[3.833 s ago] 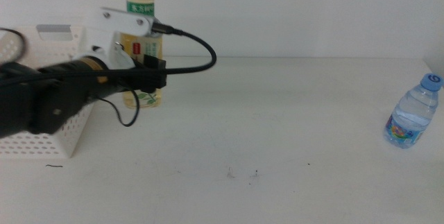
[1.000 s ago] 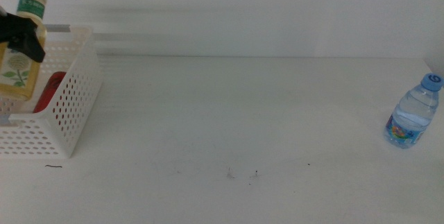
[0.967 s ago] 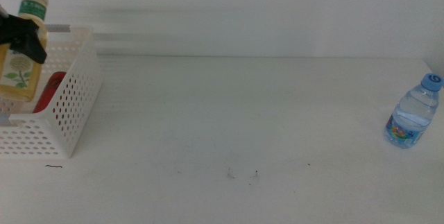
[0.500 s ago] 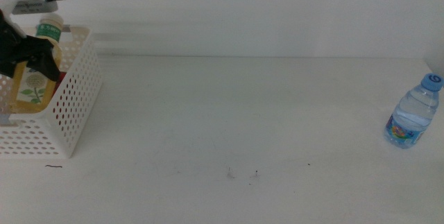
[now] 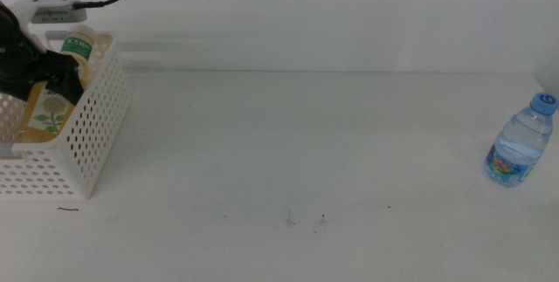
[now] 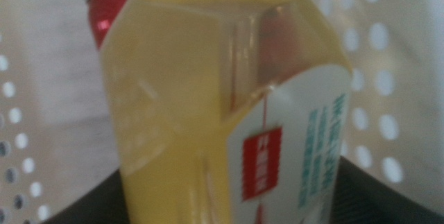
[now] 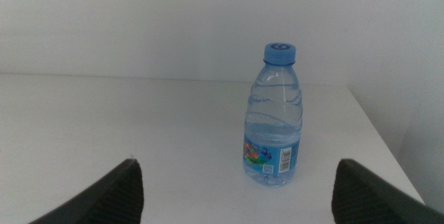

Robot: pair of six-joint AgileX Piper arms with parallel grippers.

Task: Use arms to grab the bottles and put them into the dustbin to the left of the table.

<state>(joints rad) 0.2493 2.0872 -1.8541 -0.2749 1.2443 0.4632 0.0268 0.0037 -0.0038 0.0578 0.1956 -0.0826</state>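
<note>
- Left gripper (image 5: 54, 74) grips the tea bottle (image 5: 51, 107), jaws closed on its sides, holding it tilted inside the dustbin (image 5: 87, 134).
- Behind the bottle lies the red can (image 6: 104, 12), already binned.
- Step in hand looks like the drop; next, the jaws need to part and lift clear.
- Bottle's label carries green and red characters, too blurred to read.
- Right gripper (image 7: 236, 182), jaws wide and empty, faces the water bottle (image 7: 272, 116), well apart on the table (image 5: 306, 142).
</note>
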